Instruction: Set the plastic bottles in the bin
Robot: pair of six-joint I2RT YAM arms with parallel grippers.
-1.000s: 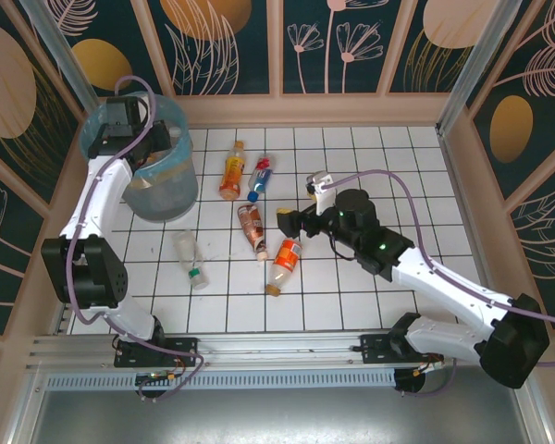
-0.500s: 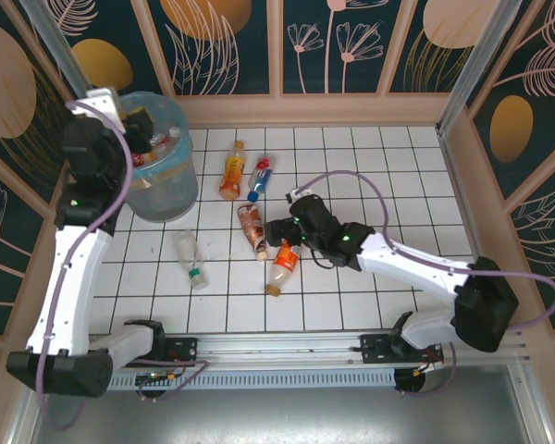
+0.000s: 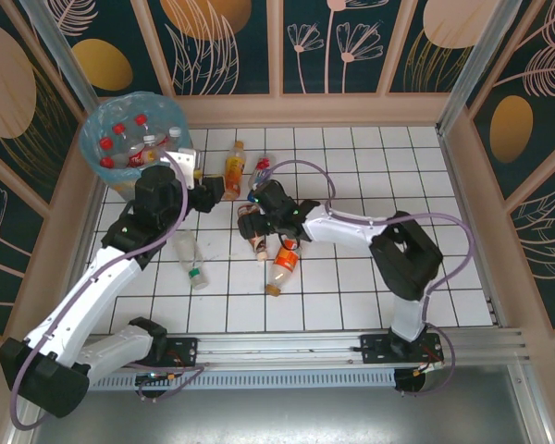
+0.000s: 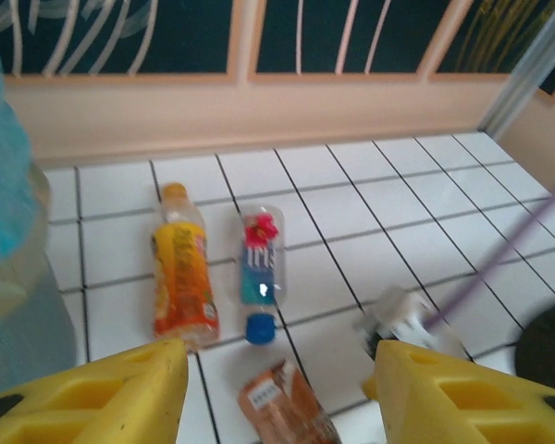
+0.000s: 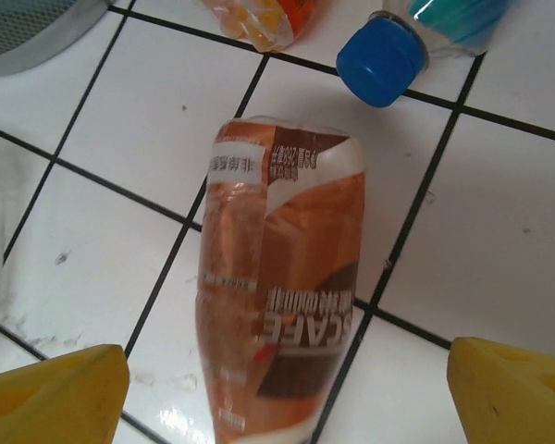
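Note:
The bin (image 3: 111, 171) with its light-blue bag stands at the far left corner, with several red-capped bottles inside. My left gripper (image 3: 213, 190) hangs open and empty just right of it, its yellow fingers (image 4: 102, 398) framing the floor before an orange bottle (image 4: 180, 277) and a blue-capped bottle (image 4: 259, 264). Low over a brown-labelled bottle (image 5: 287, 277) is my right gripper (image 3: 259, 205), open, a finger on each side and clear of it. Another orange bottle (image 3: 284, 259) and a clear bottle (image 3: 191, 259) lie nearer the arms.
The two grippers are close together over the same patch of white tiled floor. The back wall (image 4: 259, 111) runs just behind the bottles. The blue cap (image 5: 381, 57) and the grey bin wall (image 5: 28, 28) sit at the right wrist view's top.
My left arm has swung from over the bin down toward the bottles, its jaws opening. My right gripper has moved left from the lower orange bottle to the brown one, jaws narrowing slightly.

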